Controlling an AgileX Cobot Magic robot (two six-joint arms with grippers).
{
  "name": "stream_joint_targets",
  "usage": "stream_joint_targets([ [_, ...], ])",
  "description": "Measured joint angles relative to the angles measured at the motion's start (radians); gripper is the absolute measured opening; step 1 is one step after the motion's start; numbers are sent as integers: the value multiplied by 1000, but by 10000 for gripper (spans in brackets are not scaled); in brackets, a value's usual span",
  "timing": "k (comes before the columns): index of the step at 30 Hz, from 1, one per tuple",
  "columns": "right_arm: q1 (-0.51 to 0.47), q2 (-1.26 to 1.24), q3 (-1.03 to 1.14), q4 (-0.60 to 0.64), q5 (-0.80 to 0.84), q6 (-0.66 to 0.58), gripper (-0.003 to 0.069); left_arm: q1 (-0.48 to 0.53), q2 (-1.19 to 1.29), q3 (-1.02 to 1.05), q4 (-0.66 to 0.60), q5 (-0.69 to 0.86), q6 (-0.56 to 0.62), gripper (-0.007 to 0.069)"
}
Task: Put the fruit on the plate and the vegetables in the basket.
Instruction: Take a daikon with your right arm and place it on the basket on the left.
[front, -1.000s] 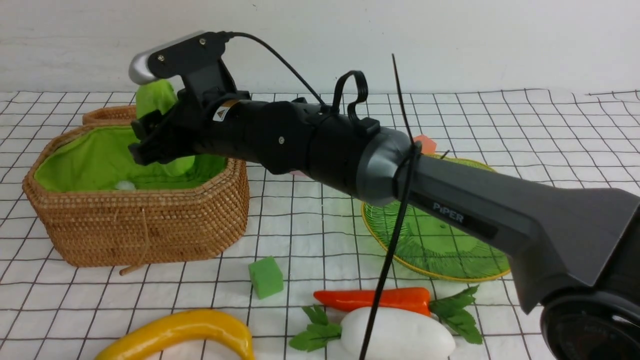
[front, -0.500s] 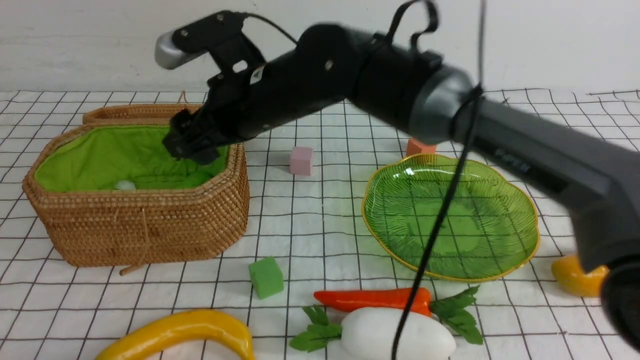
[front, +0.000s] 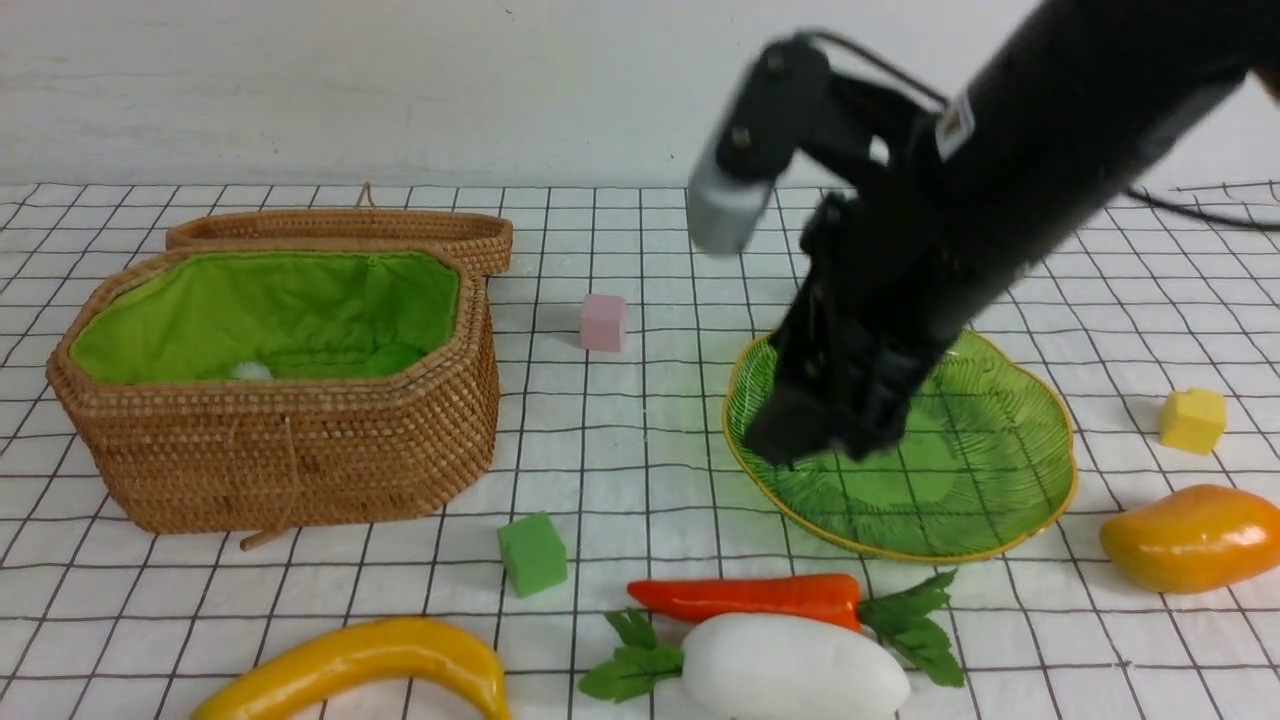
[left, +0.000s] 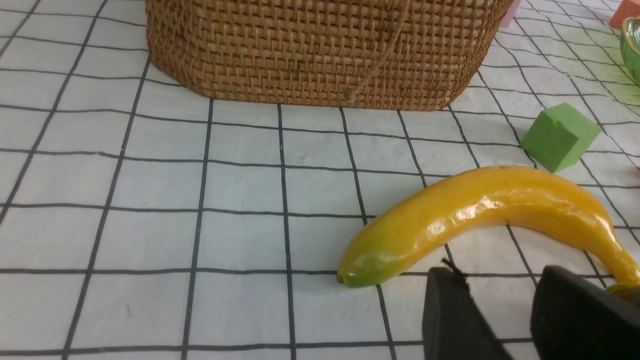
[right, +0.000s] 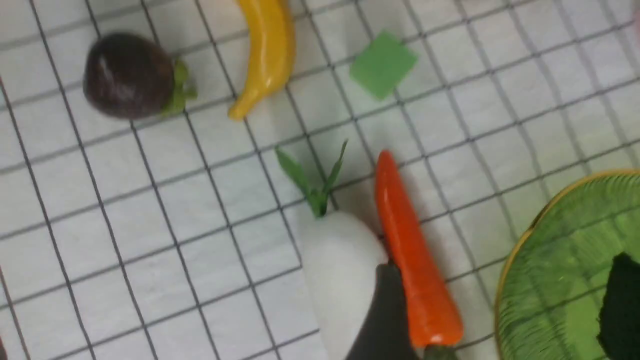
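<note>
Our right gripper hangs spread open over the plate's left side. Far left, the basket holds a small pale thing. Our left gripper, parted, hovers by the banana; carrot and radish lie near us.

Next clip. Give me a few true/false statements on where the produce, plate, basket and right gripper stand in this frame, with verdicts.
1. The carrot is in the basket. False: it lies on the cloth against the radish, near the plate.
2. The right gripper is open and empty. True.
3. The mango sits on the plate. False: it lies on the cloth to the plate's right.
4. The basket is open, with its lid behind it. True.
5. The banana lies on the cloth. True.
</note>
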Motion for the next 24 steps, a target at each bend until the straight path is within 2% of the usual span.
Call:
stream_joint_targets([
  [6, 11, 44, 232, -45, -177, -26, 597, 0, 0, 0, 0, 0, 0, 239],
  [11, 44, 145, 260, -85, -212, -57, 598, 0, 0, 0, 0, 0, 0, 239],
  [17, 62, 280, 260, -100, -229, -57, 561, 0, 0, 0, 0, 0, 0, 239],
  [20, 63, 313, 259, -114, -217, -57, 479, 0, 0, 0, 0, 0, 0, 239],
  [24, 63, 308, 243, -118, -155, -57, 481, 0, 0, 0, 0, 0, 0, 239],
])
